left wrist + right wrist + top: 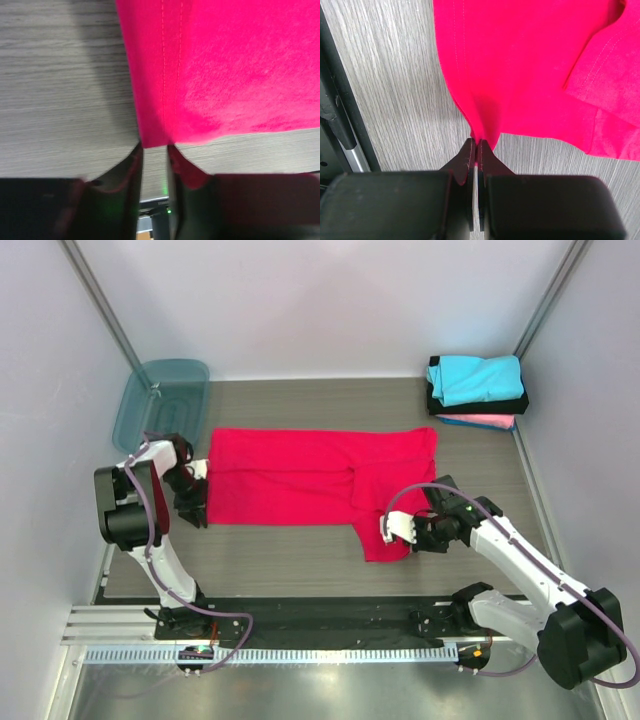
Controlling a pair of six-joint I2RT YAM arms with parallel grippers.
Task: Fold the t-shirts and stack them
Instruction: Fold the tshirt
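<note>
A large bright red t-shirt (300, 480) lies spread flat across the middle of the table, with one part hanging toward the near edge. My left gripper (197, 502) sits at the shirt's near left corner. In the left wrist view the left gripper (155, 147) has a narrow gap between its fingers, and the red t-shirt's corner (225, 75) lies right at the tips. My right gripper (397, 530) is shut on the shirt's near right flap. The right wrist view shows the right gripper (477, 142) pinching a puckered fold of the red t-shirt (530, 65).
A stack of folded t-shirts stands at the back right: cyan (475, 378) on top, black (485, 406) under it, then pink (480, 421), and blue at the bottom. A translucent teal bin (160, 400) leans at the back left. A black rail (320, 615) runs along the near edge.
</note>
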